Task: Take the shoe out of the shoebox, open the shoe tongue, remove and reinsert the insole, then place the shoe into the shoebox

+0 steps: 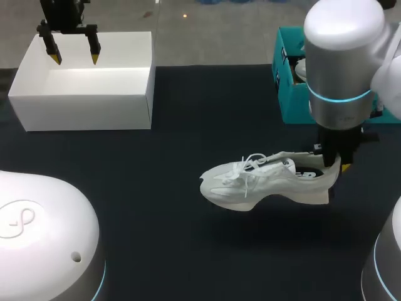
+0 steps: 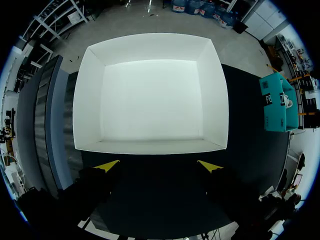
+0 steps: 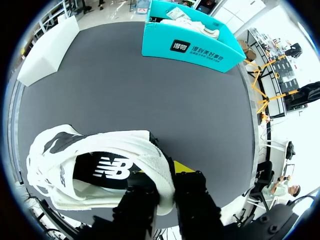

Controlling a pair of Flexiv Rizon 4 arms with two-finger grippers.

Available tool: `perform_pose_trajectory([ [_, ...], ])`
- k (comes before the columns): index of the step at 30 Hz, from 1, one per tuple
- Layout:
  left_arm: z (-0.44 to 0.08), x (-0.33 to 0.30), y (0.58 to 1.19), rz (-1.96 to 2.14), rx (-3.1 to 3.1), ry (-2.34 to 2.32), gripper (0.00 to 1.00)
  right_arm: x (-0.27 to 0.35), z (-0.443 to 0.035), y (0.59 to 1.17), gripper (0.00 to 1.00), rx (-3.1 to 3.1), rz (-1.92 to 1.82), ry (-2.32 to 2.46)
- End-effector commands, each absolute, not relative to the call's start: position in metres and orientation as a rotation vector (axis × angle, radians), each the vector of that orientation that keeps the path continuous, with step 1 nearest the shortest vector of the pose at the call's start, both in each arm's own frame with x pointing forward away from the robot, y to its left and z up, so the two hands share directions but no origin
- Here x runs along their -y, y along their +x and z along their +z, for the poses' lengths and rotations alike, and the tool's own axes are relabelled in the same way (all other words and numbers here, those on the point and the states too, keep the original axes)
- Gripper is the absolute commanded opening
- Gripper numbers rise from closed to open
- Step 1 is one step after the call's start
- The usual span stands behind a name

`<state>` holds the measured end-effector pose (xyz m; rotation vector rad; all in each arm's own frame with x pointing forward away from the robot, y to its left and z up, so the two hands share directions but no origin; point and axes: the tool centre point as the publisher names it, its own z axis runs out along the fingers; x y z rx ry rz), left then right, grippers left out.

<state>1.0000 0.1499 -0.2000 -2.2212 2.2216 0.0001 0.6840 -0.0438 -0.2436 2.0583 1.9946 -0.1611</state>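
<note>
Two yellow-tipped fingers of the right gripper (image 1: 333,165) (image 3: 167,174) pinch the heel collar of the white shoe (image 1: 269,182) (image 3: 100,150), one finger inside the opening and one outside at the back. The shoe hangs sideways from this grip over the dark table (image 1: 156,238), right of centre. Its toe points toward the robot's left and its laces (image 1: 254,164) lie loose on top. The dark insole (image 3: 107,170) shows inside the opening in the right wrist view. The sole is clear of the table.

Behind the right arm, at the far right edge of the table, stands the teal box (image 1: 289,94) (image 3: 200,47). It is open at the top, with a second white shoe (image 1: 301,68) (image 3: 192,25) lying in it, well apart from the held shoe.

Across the table, the left gripper (image 1: 75,58) (image 2: 159,166) hangs with its fingers spread wide and nothing between them. It hovers over the near wall of the white box (image 1: 81,106) (image 2: 150,47), which sits open-topped at the far left corner with a bare white floor.
</note>
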Motion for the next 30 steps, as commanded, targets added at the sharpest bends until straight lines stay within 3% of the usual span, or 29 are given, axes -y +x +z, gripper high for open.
perform_pose_trajectory([
  [1,-0.2,-0.15,1.0,0.0,-2.222,-2.221,1.0,0.024,-0.261,0.692,0.0,-1.983,-0.222,2.059],
  [18,-0.2,-0.15,1.0,0.0,-2.222,-2.221,1.0,-0.028,-0.341,0.676,0.0,-1.998,-0.256,2.055],
  [30,-0.2,-0.15,1.0,0.0,-2.222,-2.221,1.0,-0.036,-0.367,0.681,0.0,-1.985,-0.222,2.062],
])
